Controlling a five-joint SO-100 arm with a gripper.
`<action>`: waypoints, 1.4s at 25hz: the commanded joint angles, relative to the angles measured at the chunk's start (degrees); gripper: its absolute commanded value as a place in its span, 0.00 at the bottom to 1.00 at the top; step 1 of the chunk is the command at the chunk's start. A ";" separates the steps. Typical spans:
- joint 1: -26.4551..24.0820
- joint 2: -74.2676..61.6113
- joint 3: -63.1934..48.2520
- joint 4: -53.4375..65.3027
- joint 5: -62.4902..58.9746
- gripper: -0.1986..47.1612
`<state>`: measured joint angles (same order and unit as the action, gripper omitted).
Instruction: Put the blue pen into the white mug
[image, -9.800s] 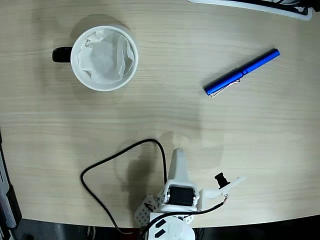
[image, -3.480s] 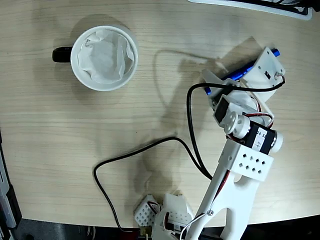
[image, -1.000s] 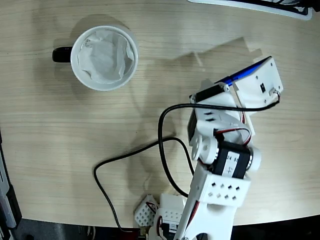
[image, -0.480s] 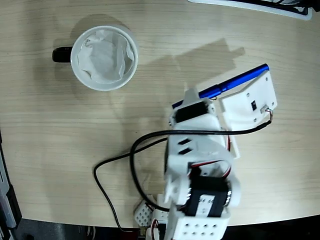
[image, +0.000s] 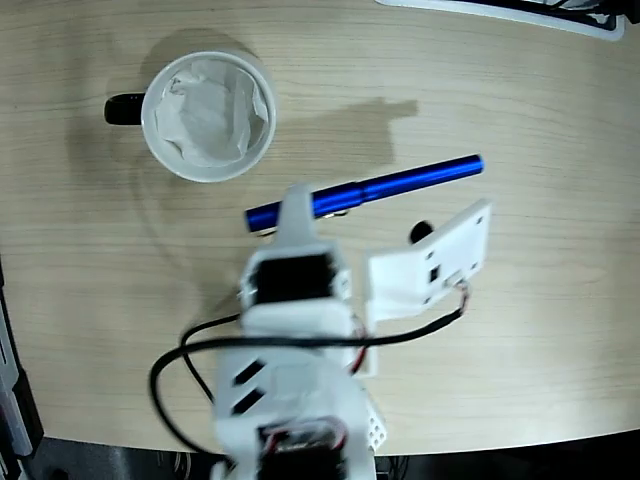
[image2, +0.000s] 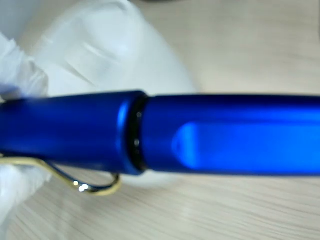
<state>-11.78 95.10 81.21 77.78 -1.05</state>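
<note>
- The blue pen (image: 366, 192) is clear of the table (image: 560, 330), carried crosswise at the front of the white arm (image: 292, 330). In the fixed view it lies nearly level, right end slightly higher.
- The end effector (image: 300, 212) is clenched on the blue pen toward its left end; one pale finger (image: 294, 212) crosses over the barrel there. Most of the barrel projects to the right, with a short stub to the left.
- The wrist view is filled by the pen (image2: 165, 132) at close range: a seam between cap and barrel, and a wire clip (image2: 75, 177) below the cap. A blurred white shape sits behind it; I cannot tell what it is.
- The white mug (image: 208, 115) stands upright at the upper left of the table, black handle (image: 124, 108) pointing left, crumpled white paper (image: 210, 110) inside.
- Pen and mug are apart; the pen's left end is below and right of the rim.
- A black cable (image: 200, 350) loops over the arm's wrist.
</note>
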 joint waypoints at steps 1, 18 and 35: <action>-3.87 6.68 0.70 -1.76 8.26 0.01; -15.73 23.64 24.70 -33.66 40.69 0.01; -18.37 25.40 38.32 -66.27 56.87 0.00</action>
<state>-28.74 119.79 118.30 15.12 54.32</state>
